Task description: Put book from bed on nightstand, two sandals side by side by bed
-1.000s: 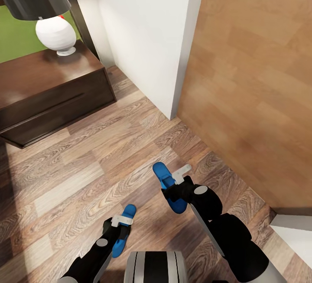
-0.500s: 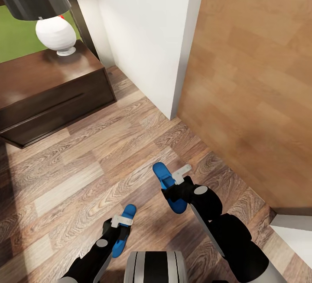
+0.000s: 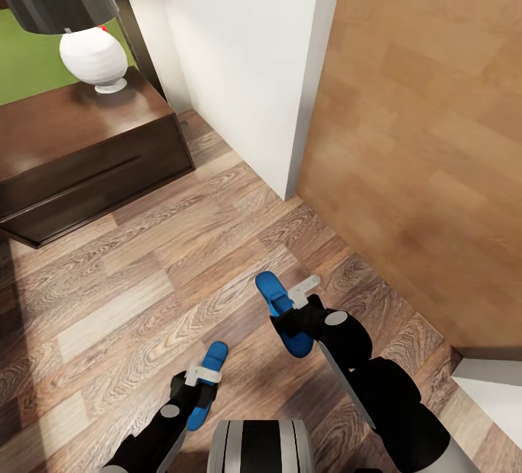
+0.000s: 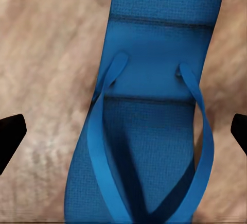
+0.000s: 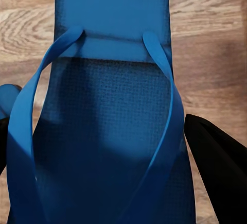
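Observation:
Two bright blue sandals are just in front of me, one on the wood floor and one held above it. The left sandal (image 3: 214,352) (image 4: 154,80) lies flat on the planks, and my left gripper (image 3: 202,373) (image 4: 123,131) hovers over it, open, with a dark fingertip (image 4: 10,137) well clear on each side. My right gripper (image 3: 299,293) is shut on the right sandal (image 3: 268,287) (image 5: 113,131), with one black finger (image 5: 216,175) pressed against its edge. A dark brown nightstand (image 3: 87,158) stands at the far left. The book and the bed are out of view.
A white lamp (image 3: 94,60) with a black shade stands on the nightstand. A white wall corner (image 3: 254,74) juts out ahead, and a brown wooden door (image 3: 420,140) runs along the right. Open plank floor (image 3: 145,285) lies between me and the nightstand.
My left gripper has drawn back a little toward me along the left sandal. The right arm, its sandal and the camera have stayed still.

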Controlling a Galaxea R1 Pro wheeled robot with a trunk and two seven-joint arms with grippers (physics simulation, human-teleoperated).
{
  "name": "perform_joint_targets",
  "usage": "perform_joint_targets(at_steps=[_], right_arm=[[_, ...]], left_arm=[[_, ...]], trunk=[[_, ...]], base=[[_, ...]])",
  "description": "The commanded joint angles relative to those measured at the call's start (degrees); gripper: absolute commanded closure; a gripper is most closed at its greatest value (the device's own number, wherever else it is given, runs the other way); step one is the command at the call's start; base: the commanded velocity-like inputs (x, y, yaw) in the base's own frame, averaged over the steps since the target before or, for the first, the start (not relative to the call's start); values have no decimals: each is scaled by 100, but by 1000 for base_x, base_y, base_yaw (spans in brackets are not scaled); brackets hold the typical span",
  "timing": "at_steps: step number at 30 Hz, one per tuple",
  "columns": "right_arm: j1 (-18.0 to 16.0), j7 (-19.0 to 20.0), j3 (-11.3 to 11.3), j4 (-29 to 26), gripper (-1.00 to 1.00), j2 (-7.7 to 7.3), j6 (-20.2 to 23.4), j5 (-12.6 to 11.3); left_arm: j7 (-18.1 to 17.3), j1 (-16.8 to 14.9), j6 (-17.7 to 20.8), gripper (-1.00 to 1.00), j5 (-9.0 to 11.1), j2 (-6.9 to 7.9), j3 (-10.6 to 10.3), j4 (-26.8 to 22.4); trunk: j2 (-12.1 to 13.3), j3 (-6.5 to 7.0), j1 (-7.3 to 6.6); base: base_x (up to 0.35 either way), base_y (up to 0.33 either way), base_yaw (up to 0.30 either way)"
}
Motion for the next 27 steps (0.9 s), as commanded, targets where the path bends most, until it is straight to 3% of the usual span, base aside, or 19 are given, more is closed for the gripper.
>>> perform_joint_targets(at_steps=[1, 27], right_arm=[[-4, 21, 5, -5, 100, -4, 23, 10], [-4, 21, 4, -5, 100, -4, 21, 13]], left_arm=[[46, -3, -10, -100, -42, 2, -29, 16], [59, -3, 38, -100, -50, -12, -6, 72]], trunk=[[-1, -3, -1], [-1, -3, -1]], base=[[0, 0, 0], [0, 0, 0]])
